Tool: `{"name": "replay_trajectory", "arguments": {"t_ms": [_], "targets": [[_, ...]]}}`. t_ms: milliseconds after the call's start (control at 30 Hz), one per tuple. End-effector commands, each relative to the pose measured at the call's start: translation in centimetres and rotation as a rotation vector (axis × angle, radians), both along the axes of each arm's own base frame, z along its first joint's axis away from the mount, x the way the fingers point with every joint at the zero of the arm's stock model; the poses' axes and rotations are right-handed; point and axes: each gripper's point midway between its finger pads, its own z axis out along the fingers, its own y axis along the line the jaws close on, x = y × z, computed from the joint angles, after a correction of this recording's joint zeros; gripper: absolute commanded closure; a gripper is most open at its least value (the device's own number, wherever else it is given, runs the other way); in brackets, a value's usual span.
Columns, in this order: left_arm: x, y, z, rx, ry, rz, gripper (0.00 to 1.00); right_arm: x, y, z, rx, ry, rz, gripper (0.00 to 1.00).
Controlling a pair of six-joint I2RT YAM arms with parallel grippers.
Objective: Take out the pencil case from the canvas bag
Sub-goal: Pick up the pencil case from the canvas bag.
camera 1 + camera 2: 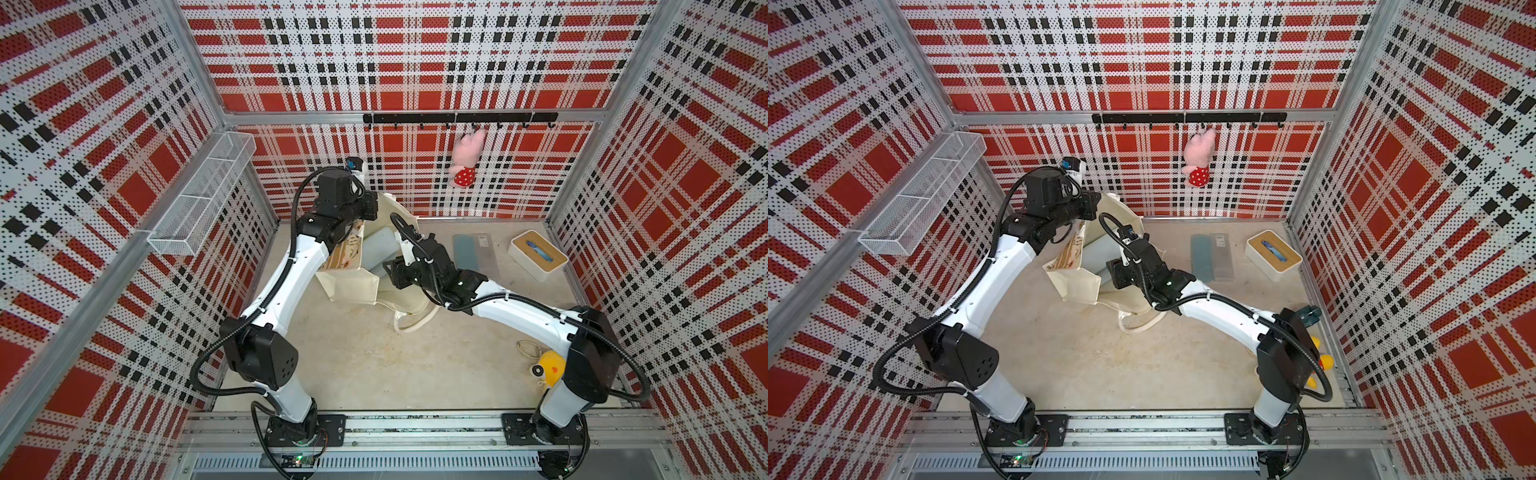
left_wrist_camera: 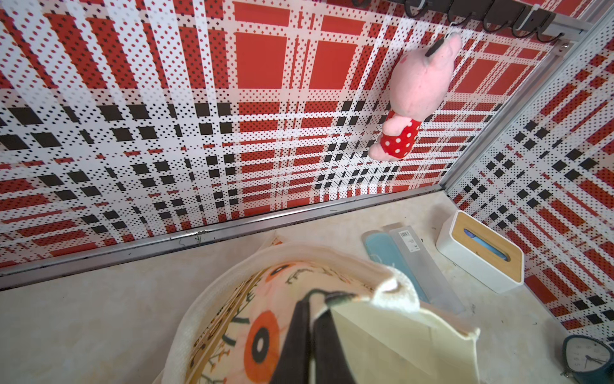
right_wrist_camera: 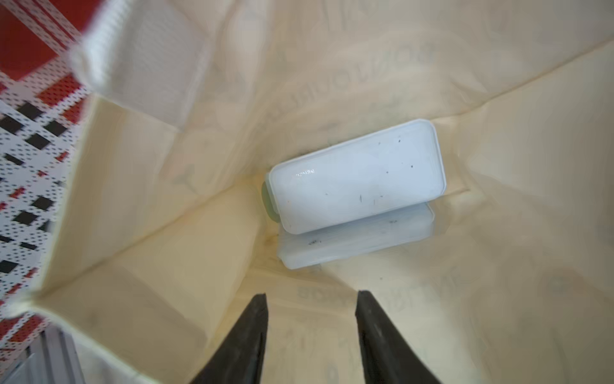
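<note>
Inside the mouth of the tall cream canvas bag (image 3: pixel 159 239), the right gripper (image 3: pixel 311 294) is seen with its jaws apart at a middling gap and nothing between them. It is aimed down at the pale blue, round-cornered plastic pencil case (image 3: pixel 357 176), which lies tilted on the bag's floor against a fold of the lining and is not yet touched; whether its lid is ajar cannot be told. The reach into the bag is judged to be the step in hand. Beyond, the left gripper (image 2: pixel 314 307) is clamped on the bag's far rim, evidently so that the limp cloth is lifted and the mouth gapes for the other arm. The bag is stood on a pale, mottled beige tabletop (image 1: pixel 353 374), stained in places, with one white looped handle (image 1: pixel 411 322) trailed over it toward the arms. Near the right arm's base a yellow plush toy (image 1: pixel 550 368) is lodged. Farther back, apart from the bag, a flat light-blue pack and a clear grey one (image 1: pixel 471 253) are laid side by side, with a white box (image 1: pixel 538 255) under a slotted wooden lid near them. The cell is walled by perforated panels (image 1: pixel 415 62) printed in red, black and white plaid. A white wire-mesh basket (image 1: pixel 203 195) is hung on the left-hand wall, and on the back wall a black hook rail (image 1: pixel 459 118) carries a pink plush pig (image 1: pixel 467 160) in a red spotted dress.
</note>
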Motion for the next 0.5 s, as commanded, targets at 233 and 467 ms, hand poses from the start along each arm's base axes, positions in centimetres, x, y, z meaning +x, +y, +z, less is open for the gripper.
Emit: {"name": "replay_trajectory", "arguments": {"t_ms": [233, 467], "targets": [[-2.7, -1.3, 8.2, -0.092, -0.260, -0.093, 1.00, 4.7, 0.3, -7.2, -0.076, 0.135, -0.171, 0.54], [-4.0, -1.4, 8.1, -0.119, -0.281, -0.124, 1.00, 6.8, -1.3, -8.4, 0.106, 0.275, -0.337, 0.46]]}}
